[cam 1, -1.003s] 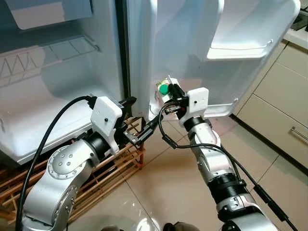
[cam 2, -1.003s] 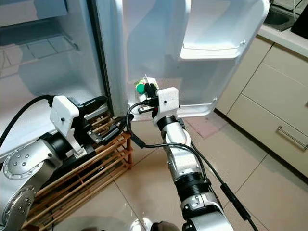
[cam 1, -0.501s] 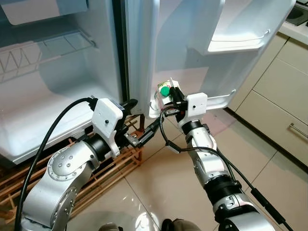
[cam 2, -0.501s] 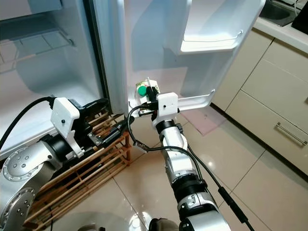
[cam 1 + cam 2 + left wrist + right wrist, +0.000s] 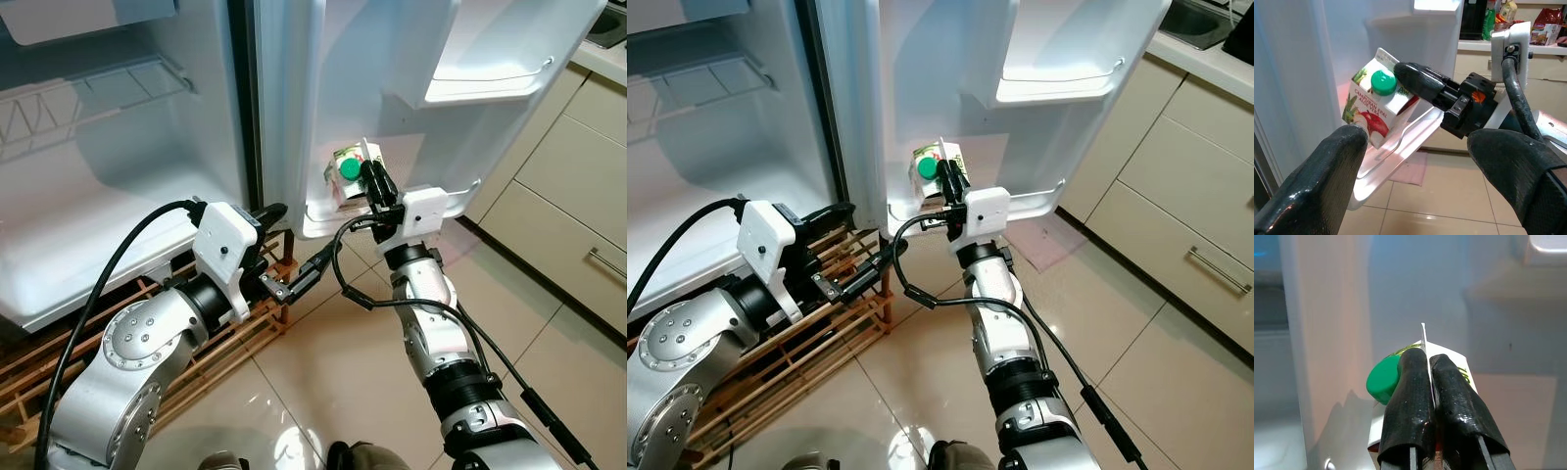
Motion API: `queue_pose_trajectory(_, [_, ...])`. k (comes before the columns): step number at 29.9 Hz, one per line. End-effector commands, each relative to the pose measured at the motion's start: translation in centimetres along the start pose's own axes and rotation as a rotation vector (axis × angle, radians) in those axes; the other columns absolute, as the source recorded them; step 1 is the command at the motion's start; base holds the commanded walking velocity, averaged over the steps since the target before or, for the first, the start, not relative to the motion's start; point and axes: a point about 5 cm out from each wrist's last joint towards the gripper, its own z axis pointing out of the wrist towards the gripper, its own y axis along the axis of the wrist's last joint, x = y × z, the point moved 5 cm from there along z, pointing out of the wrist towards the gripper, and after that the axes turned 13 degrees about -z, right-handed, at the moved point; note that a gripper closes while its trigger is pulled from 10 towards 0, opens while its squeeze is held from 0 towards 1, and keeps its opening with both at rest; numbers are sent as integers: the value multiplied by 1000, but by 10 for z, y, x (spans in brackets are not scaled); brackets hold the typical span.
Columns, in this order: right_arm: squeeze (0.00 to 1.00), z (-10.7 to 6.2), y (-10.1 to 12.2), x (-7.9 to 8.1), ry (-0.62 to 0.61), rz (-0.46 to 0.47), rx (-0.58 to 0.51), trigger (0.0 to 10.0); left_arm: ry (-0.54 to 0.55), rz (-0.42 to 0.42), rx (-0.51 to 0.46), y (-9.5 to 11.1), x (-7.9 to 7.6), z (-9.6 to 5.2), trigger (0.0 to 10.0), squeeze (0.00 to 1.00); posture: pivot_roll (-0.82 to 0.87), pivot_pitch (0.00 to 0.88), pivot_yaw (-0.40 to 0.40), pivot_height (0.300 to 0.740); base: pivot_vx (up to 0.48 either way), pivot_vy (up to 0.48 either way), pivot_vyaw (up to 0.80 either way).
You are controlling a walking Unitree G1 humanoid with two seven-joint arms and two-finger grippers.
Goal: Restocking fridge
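One juice carton [image 5: 1375, 106] | pinched by right gripper [image 5: 368, 179] | left gripper [image 5: 294, 284] spread open, possibly idle.

Right hand [image 5: 377, 182] lifted carton [image 5: 347, 168] above door shelf [image 5: 323, 217].
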Motion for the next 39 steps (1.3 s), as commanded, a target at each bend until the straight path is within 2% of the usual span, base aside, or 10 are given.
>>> queue_pose_trajectory(1, [0, 2, 2, 0, 2, -9, -18, 10000, -35, 5, -12, 3, -9, 0, 10000, 0, 76, 100, -93, 740, 0, 0, 0])
queue_pose_trajectory(10, [0, 3, -3, 3, 12, -32, -31, 10000, -30, 14, -12, 7, -10, -6, 10000, 0, 120, 130, -94, 740, 0, 0, 0])
queue_pose_trajectory(17, [0, 5, -9, -3, 8, -58, -17, 10000, -30, 12, -7, 8, -11, -9, 10000, 0, 131, 151, -90, 740, 0, 0, 0])
queue_pose_trajectory(24, [0, 7, -19, -7, -19, -25, 35, 10000, -38, 12, -5, 10, -13, -10, 10000, 0, 144, 167, -84, 740, 0, 0, 0])
queue_pose_trajectory(29, [0, 12, -19, -7, -18, -8, 37, 10000, -44, 12, -5, 13, -14, -11, 10000, 0, 150, 175, -83, 740, 0, 0, 0])
queue_pose_trajectory(39, [0, 8, -33, 6, 67, 12, 114, 10000, -48, 8, 3, 12, -15, -11, 10000, 0, 146, 182, -82, 740, 0, 0, 0])
